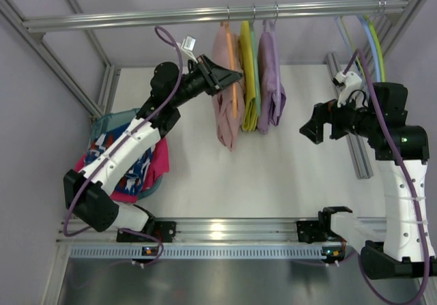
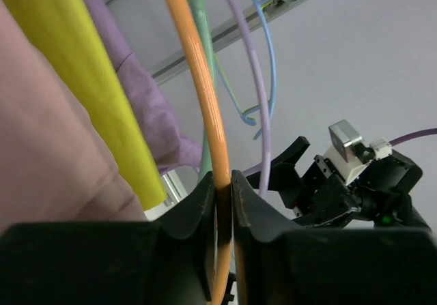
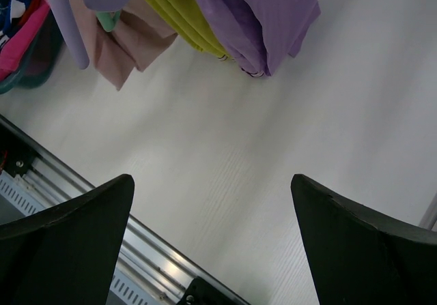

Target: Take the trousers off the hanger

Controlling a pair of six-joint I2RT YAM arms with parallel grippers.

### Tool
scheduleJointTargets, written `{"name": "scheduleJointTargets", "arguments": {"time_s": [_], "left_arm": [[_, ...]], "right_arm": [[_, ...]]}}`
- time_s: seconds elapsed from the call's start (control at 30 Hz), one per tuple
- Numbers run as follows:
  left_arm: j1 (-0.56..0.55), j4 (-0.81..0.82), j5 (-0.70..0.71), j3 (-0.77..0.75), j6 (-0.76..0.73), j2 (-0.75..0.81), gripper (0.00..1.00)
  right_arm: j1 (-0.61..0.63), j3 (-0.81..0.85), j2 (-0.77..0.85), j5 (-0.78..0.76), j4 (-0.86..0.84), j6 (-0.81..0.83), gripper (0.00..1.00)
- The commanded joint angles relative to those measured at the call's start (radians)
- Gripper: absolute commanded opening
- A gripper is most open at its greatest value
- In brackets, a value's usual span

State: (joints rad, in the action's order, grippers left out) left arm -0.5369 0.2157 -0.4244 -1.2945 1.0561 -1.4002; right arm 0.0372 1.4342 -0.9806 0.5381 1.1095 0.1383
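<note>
The pale pink trousers (image 1: pixel 225 107) hang folded on the thin orange hanger (image 1: pixel 233 80), whose hook sits on the top rail (image 1: pixel 205 15). My left gripper (image 1: pixel 235 78) is shut on the orange hanger's bar; the left wrist view shows the orange bar (image 2: pixel 205 93) pinched between the jaws of the left gripper (image 2: pixel 222 189), with the pink fabric (image 2: pixel 48 155) at left. My right gripper (image 1: pixel 308 129) is open and empty, right of the garments, above the table; in the right wrist view the gripper (image 3: pixel 212 182) frames bare table and the pink trousers' end (image 3: pixel 123 52).
A yellow garment (image 1: pixel 249 80) on a green hanger and a lilac garment (image 1: pixel 272 80) hang right of the trousers. A basket (image 1: pixel 102 129) of colourful clothes (image 1: pixel 130 168) sits at left. Empty blue and green hangers (image 1: pixel 369 32) hang far right. A metal rail (image 1: pixel 232 230) runs along the near edge.
</note>
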Motion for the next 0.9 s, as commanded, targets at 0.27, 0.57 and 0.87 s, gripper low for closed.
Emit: {"name": "scheduleJointTargets", "arguments": {"time_s": [0.27,0.57,0.87], "left_arm": [[-0.003,0.031,0.075,-0.322,0.131,0.001,0.0],[0.003,-0.073,0.17,-0.469,0.219,-0.039,0.0],[-0.008,0.008,0.099,-0.376,0.182,0.03,0.0]], "right_arm": [[0.016,0.002,0.014,-0.004,-0.048,0.003,0.99],[0.02,0.02,0.014,-0.013,-0.039,0.012,1.0],[0.02,0.014,0.014,-0.012,-0.039,0.015,0.99]]}}
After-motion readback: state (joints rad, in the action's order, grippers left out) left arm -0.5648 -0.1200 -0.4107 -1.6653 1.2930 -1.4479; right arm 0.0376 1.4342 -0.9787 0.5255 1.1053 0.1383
